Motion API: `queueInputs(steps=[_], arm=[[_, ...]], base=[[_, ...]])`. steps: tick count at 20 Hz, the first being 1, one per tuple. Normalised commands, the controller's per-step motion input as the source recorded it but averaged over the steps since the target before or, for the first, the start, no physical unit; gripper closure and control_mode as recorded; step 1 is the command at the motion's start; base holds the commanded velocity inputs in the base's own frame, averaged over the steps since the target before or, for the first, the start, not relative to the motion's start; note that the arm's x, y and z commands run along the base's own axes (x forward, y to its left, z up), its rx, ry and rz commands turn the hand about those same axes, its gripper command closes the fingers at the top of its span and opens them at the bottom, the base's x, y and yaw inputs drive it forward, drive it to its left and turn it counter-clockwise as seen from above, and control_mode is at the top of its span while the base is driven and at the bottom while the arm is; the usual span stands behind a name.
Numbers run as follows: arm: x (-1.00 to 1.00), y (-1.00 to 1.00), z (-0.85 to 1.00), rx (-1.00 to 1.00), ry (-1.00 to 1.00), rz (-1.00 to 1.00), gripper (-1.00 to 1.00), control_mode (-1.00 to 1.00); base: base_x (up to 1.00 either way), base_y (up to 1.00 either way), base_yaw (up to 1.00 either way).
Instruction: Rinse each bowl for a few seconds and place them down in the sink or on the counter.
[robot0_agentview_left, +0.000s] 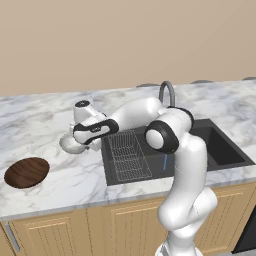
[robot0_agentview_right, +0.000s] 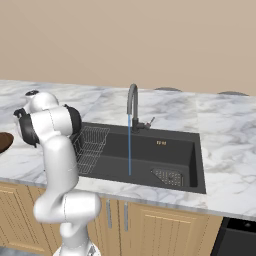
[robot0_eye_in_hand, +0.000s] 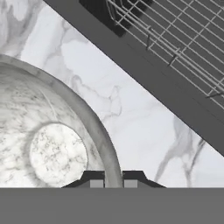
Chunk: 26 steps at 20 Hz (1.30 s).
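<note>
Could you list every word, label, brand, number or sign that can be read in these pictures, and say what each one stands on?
None can be read.
A small orange mark on the back inner wall of the sink, in the right base view: too small and blurred to read.
The speckled bowl, wooden bowl, faucet and counter carry no visible lettering.

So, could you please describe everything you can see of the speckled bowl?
The speckled bowl is small, deep, white-grey and stone-like, with a paler round bottom. It stands upright on the counter, just left of the sink. The fingers are shut on its rim, one inside and one outside.
</note>
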Motion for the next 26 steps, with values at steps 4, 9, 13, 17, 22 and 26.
queueInputs(steps=[4,9,13,17,22,26], arm=[[0.01,-0.06,0.18,-0.01,0.0,-0.21,1.0,-1.0],[0.03,-0.11,0.16,-0.04,0.0,-0.18,1.0,-1.0],[0.02,-0.13,0.19,-0.05,0.0,-0.17,1.0,-1.0],[0.01,-0.13,0.18,-0.03,-0.01,-0.17,1.0,-1.0],[-0.08,-0.11,0.11,0.0,-0.04,-0.16,1.0,-1.0],[-0.17,-0.02,0.01,-0.01,-0.06,-0.17,1.0,-1.0]], base=[[0.0,0.0,0.0],[0.0,0.0,0.0],[0.0,0.0,0.0],[0.0,0.0,0.0],[0.0,0.0,0.0],[0.0,0.0,0.0]])
